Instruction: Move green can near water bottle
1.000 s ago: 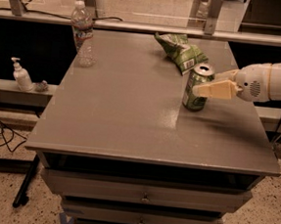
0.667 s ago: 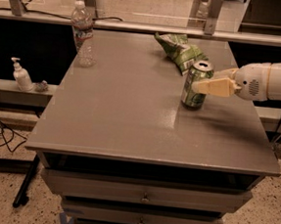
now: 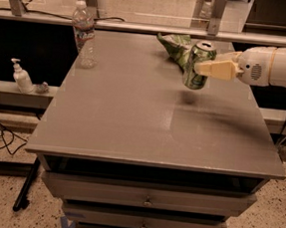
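The green can (image 3: pixel 197 66) with a silver top hangs in the air above the right part of the grey table (image 3: pixel 132 120), with its shadow on the top below it. My gripper (image 3: pixel 206 64) reaches in from the right on a white arm and is shut on the can, one pale finger in front of it. The water bottle (image 3: pixel 84 34), clear with a white cap, stands upright at the table's back left corner, far left of the can.
A green-and-white chip bag (image 3: pixel 175 46) lies at the back of the table, just behind the can. A white pump dispenser (image 3: pixel 21 76) stands on a lower ledge to the left. Drawers sit under the table's front edge. Cables lie on the floor at left.
The gripper has lifted the green can off the table top and carried it slightly left. The bottle and bag have not moved.
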`<control>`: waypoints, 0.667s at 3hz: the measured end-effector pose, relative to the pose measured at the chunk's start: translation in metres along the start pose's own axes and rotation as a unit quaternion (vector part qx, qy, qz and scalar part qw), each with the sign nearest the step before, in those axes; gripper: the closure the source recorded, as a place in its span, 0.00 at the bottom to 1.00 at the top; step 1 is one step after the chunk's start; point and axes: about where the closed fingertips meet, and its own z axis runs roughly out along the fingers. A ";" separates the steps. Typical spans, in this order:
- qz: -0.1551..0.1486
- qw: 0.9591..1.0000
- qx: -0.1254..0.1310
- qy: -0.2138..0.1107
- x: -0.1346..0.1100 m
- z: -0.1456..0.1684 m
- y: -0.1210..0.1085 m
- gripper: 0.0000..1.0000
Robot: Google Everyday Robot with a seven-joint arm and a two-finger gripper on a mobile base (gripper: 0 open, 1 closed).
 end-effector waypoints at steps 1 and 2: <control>0.000 1.000 0.000 0.000 0.000 0.000 0.000 1.00; 0.001 1.000 0.010 -0.007 -0.002 -0.002 -0.001 1.00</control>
